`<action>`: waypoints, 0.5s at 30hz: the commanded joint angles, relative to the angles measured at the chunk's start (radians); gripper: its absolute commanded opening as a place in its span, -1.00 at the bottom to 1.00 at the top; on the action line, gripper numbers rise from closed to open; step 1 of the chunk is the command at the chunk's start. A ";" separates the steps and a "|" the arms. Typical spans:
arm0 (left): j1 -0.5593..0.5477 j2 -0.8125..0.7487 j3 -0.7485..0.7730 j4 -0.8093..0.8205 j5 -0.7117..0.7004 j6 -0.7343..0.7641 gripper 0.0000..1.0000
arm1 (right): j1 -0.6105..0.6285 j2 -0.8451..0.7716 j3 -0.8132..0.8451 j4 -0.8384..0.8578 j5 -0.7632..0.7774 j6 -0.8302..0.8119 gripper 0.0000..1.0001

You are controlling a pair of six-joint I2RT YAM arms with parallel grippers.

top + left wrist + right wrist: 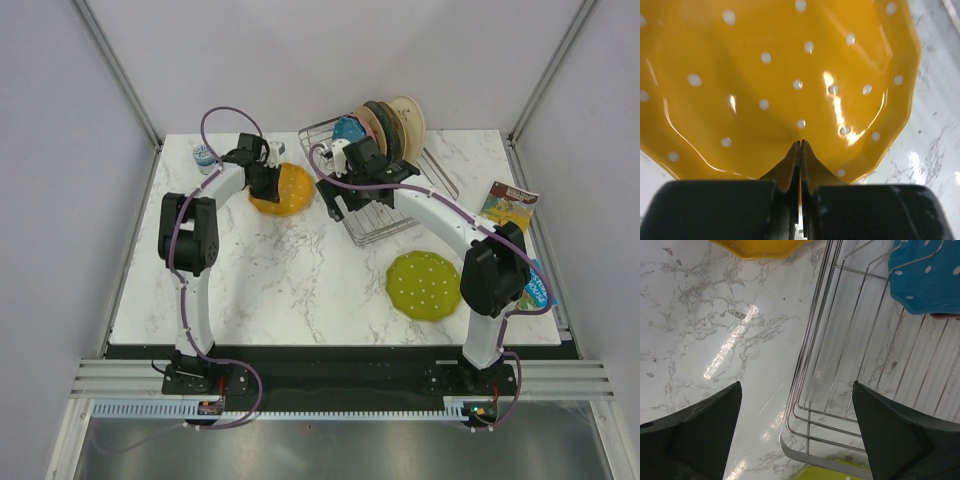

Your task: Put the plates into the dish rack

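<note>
The orange plate (283,188) lies on the table left of the dish rack (385,215) and fills the left wrist view (770,75). My left gripper (266,184) is shut over its near rim, fingertips (794,155) pinched together with nothing between them. My right gripper (335,190) hangs open and empty over the rack's near-left corner (805,440), jaws wide apart (796,385). The blue plate (350,128) stands in the rack and also shows in the right wrist view (925,280). The lime green plate (424,284) lies flat near the right arm. The pink plate stands in the rack just behind the blue one.
Beige, dark green and cream plates (395,125) stand in the rack's far end. Colourful books (508,205) lie at the table's right edge. A small blue-and-white cup (205,157) sits at the far left corner. Walls close in the table on three sides.
</note>
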 commanded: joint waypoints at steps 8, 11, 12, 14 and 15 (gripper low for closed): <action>-0.007 -0.120 -0.166 -0.188 -0.026 -0.003 -0.95 | 0.000 -0.065 -0.089 0.048 -0.076 0.059 0.96; -0.010 -0.178 -0.235 -0.211 0.000 -0.013 -0.95 | 0.001 -0.081 -0.126 0.056 -0.105 0.074 0.96; -0.015 -0.204 -0.253 -0.258 0.013 -0.006 -0.95 | 0.001 -0.085 -0.140 0.063 -0.112 0.077 0.96; -0.024 -0.215 -0.255 -0.335 0.043 0.016 -0.95 | 0.003 -0.108 -0.191 0.076 -0.140 0.091 0.96; -0.030 -0.218 -0.255 -0.414 0.052 0.037 -0.95 | 0.003 -0.116 -0.210 0.090 -0.154 0.096 0.96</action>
